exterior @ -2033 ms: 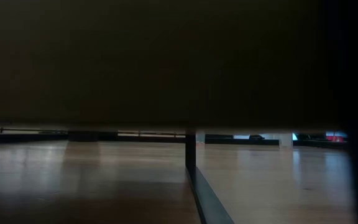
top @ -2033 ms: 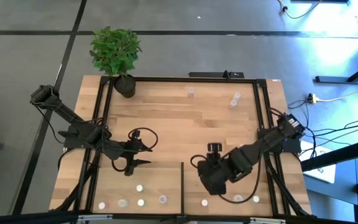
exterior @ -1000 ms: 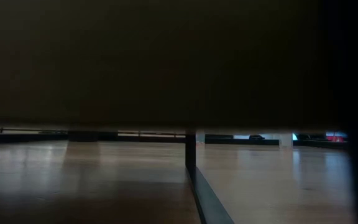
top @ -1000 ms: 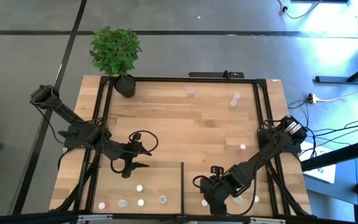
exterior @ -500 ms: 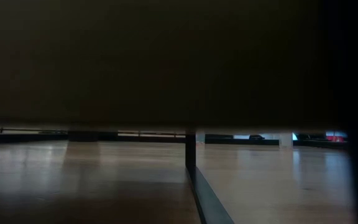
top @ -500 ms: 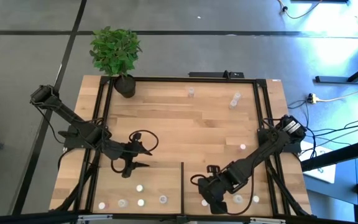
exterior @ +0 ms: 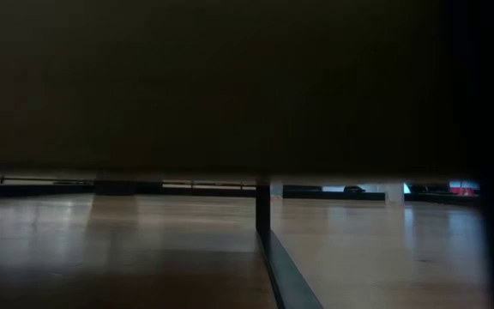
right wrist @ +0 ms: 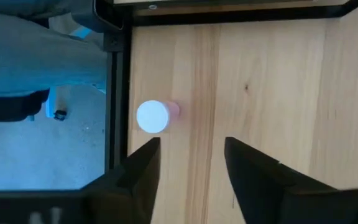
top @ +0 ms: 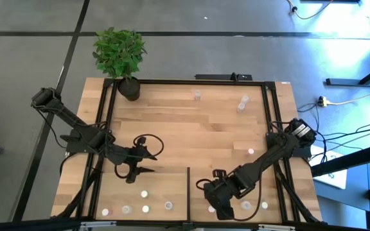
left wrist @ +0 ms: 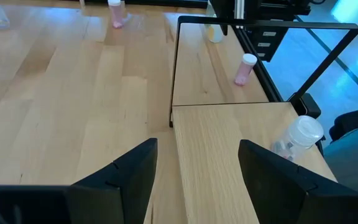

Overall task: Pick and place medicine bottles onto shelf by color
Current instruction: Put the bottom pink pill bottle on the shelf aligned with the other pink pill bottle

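Pink-bodied, white-capped medicine bottle (right wrist: 156, 116) upright on the shelf (top: 230, 144), hard against its black edge rail (right wrist: 118, 93), at about five o'clock on the panel. Right gripper (right wrist: 188, 163) just above it, fingers spread, nothing between them. More bottles in a row left of the divider bar (top: 189, 186), around seven o'clock; two clear ones (top: 242, 102) near one o'clock, one (top: 250, 152) at three. Left gripper (left wrist: 197, 171) at about eight o'clock, parted and empty. Potted plant (top: 121, 54) at eleven o'clock. Low view mostly dark, probably blocked.
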You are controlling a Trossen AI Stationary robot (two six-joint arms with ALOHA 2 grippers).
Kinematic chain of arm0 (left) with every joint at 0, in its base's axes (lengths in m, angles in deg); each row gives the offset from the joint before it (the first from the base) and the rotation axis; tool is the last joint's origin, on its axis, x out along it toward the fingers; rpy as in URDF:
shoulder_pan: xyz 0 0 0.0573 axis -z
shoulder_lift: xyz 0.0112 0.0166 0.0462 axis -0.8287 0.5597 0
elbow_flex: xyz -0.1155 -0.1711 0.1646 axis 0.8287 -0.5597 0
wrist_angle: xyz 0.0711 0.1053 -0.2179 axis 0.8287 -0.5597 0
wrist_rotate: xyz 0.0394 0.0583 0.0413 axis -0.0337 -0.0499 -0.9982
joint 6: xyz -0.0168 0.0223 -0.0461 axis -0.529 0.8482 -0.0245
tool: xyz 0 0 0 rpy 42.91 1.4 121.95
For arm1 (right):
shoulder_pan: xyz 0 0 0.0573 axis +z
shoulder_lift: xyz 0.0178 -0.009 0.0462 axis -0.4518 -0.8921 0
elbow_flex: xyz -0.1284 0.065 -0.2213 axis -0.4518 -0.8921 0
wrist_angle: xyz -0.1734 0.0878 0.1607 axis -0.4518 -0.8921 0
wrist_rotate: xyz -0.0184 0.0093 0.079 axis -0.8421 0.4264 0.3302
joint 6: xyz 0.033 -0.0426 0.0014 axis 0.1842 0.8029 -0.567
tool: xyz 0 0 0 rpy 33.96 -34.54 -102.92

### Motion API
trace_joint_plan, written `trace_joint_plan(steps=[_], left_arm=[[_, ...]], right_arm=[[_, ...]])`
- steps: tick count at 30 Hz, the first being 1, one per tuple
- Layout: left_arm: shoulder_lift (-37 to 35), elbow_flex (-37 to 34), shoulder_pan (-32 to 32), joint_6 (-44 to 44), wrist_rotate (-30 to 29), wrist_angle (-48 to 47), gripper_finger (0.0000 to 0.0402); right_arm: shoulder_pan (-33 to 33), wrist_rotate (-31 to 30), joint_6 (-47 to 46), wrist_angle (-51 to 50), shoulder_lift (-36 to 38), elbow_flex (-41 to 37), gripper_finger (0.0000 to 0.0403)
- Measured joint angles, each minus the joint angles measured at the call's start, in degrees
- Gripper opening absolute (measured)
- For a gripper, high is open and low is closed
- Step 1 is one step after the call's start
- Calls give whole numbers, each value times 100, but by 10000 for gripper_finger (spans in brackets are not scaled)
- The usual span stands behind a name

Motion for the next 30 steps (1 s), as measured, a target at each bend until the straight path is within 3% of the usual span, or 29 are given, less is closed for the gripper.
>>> trace_joint_plan(steps=[8,30], left_arm=[[0,0,2,-4,0,-72,218],[0,0,2,-17,2,-132,218]], right_arm=[[-1,-9,340,42,-100,0,243],[363,-109,1834,739,-616,0,228]])
